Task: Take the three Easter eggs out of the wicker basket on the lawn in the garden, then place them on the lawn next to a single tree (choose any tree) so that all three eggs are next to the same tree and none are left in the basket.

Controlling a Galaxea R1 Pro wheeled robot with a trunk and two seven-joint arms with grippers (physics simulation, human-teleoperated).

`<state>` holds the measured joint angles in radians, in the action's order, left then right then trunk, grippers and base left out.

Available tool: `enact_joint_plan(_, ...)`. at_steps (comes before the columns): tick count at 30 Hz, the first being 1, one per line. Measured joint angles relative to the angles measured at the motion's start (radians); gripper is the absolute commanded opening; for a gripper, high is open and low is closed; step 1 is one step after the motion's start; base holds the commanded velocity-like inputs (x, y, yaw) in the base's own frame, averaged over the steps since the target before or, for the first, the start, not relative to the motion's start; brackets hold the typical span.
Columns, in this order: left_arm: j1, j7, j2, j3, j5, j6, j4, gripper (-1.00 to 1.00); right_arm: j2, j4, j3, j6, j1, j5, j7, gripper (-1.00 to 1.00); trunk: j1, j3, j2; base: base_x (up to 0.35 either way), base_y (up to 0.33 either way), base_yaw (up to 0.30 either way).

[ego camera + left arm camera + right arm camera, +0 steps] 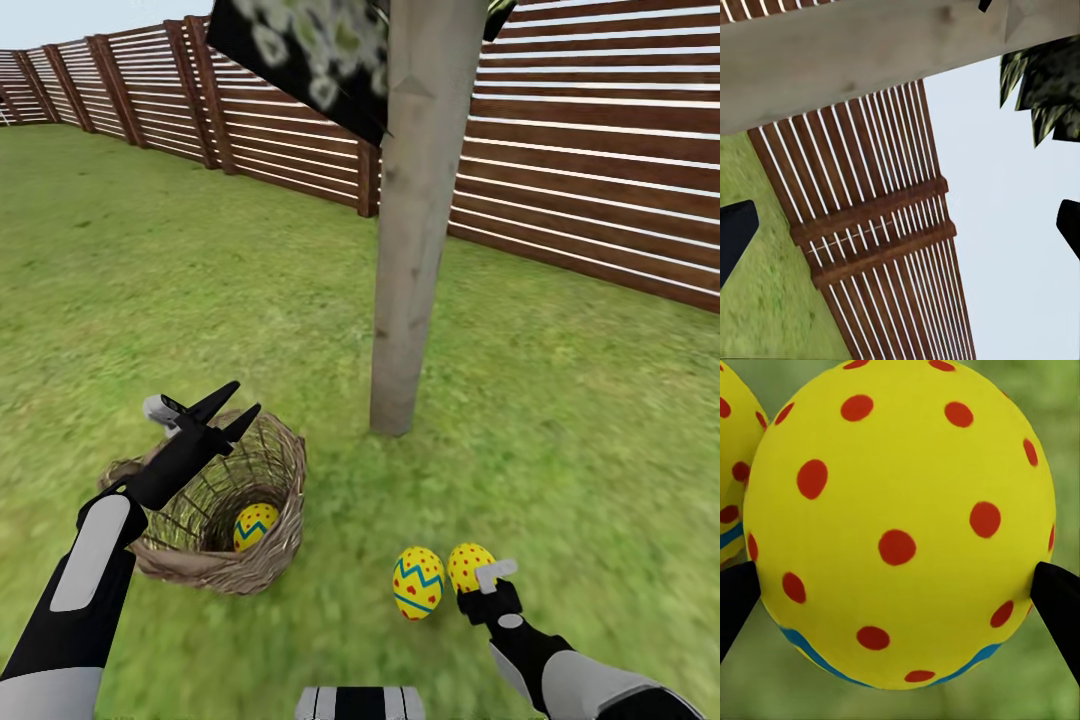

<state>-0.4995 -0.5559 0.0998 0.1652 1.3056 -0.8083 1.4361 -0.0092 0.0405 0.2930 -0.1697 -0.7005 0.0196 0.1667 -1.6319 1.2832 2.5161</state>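
Item 1, R hand (pixel 478 585): closed on egg no. 2 (pixel 468 565), fingertips pressing both sides of the shell in the wrist view (pixel 900 521); egg low at the lawn (pixel 560 420), whether touching grass cannot tell.
Item 2, egg no. 1 (pixel 418 583): on grass just beside R hand's egg, touching or nearly so.
Item 3, L hand (pixel 228 408): fingers spread, empty, above the wicker basket (pixel 235 570) rim.
Item 4, egg no. 3 (pixel 254 526): inside basket, below L hand.
Item 5, tree (pixel 410 250): trunk base beyond both hands, near both outer eggs.
Risks (est.): release may bump egg no. 1, rolling it off; L hand reaching in could snag the weave, tip basket; round shell may slip from a shallow pinch.
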Motion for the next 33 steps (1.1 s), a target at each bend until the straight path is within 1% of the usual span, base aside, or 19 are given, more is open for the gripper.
enact_joint_plan(8,0.000,0.000,-0.001,-0.002,0.000,0.001,0.000,1.00,0.001,0.002,0.001,0.000,-0.002,-0.003,0.000,-1.00,-0.004,0.031,0.002,0.000,0.000,0.000)
enact_joint_plan(10,0.000,0.000,-0.001,-0.002,0.000,0.001,0.000,1.00,0.002,0.005,0.011,-0.001,-0.003,-0.011,0.003,-1.00,-0.004,0.039,0.003,0.000,0.000,0.000)
enact_joint_plan(13,0.000,0.000,-0.001,-0.002,0.000,0.001,0.000,1.00,0.001,0.023,0.007,-0.002,-0.004,-0.009,0.007,-1.00,-0.005,0.050,0.003,0.000,0.000,0.000)
enact_joint_plan(19,0.000,0.000,-0.001,-0.002,0.001,0.000,0.000,1.00,0.001,0.023,0.007,-0.001,-0.004,-0.009,0.007,-1.00,-0.005,0.050,0.003,0.000,0.000,0.000)
enact_joint_plan(20,0.000,0.000,-0.001,-0.002,0.001,0.000,0.000,1.00,0.001,0.023,0.007,-0.001,-0.004,-0.009,0.007,1.00,-0.005,0.050,0.003,0.000,0.000,0.000)
enact_joint_plan(22,0.000,0.000,0.000,-0.002,0.001,0.001,0.000,1.00,0.001,0.002,0.000,0.000,-0.003,-0.002,0.000,1.00,-0.006,0.050,0.003,0.000,0.000,0.000)
enact_joint_plan(26,0.000,0.000,0.000,-0.001,0.001,0.000,0.000,1.00,0.001,0.003,0.000,0.000,-0.003,-0.002,-0.001,1.00,-0.006,0.050,0.003,0.000,0.000,0.000)
enact_joint_plan(29,0.000,0.000,0.000,-0.001,0.001,0.000,0.000,1.00,0.001,0.031,0.000,-0.002,-0.003,-0.002,-0.004,1.00,-0.006,0.050,0.003,0.000,0.000,0.000)
enact_joint_plan(33,0.000,0.000,0.000,0.000,0.002,0.000,0.000,1.00,0.002,0.038,-0.003,-0.009,-0.003,0.002,-0.009,1.00,-0.006,0.050,0.003,0.000,0.000,0.000)
